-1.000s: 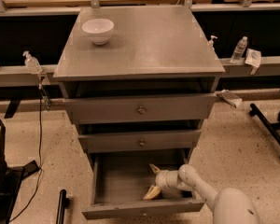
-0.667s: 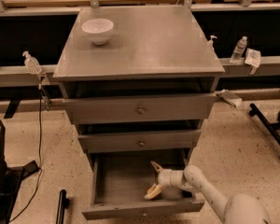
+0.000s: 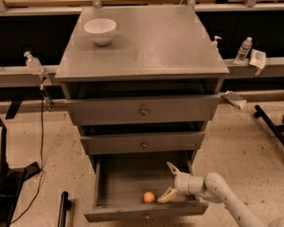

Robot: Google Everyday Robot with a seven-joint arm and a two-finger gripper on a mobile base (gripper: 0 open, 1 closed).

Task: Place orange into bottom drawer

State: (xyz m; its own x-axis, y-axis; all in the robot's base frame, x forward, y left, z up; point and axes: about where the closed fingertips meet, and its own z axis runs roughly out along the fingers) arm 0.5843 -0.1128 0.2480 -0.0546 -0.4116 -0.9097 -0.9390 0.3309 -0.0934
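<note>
The orange (image 3: pixel 149 197) lies on the floor of the pulled-out bottom drawer (image 3: pixel 146 212), near its front panel and a little right of centre. My gripper (image 3: pixel 169 182) is inside the drawer at its right side, just right of the orange and apart from it. Its two pale fingers are spread wide, one (image 3: pixel 172 168) pointing up and back, the other (image 3: pixel 166 196) reaching down toward the orange. Nothing is between them. My arm (image 3: pixel 217 193) comes in from the lower right over the drawer's right wall.
The two shallower drawers (image 3: pixel 143 111) above are slightly pulled out, overhanging the back of the bottom drawer. A white bowl (image 3: pixel 100 30) stands on the cabinet top. Bottles sit on the rails at left (image 3: pixel 32 63) and right (image 3: pixel 243 50). A black stand leg (image 3: pixel 274 131) lies on the floor at right.
The orange, not visible before, now lies on the drawer floor beside my gripper. The gripper has moved up and to the right, away from the orange.
</note>
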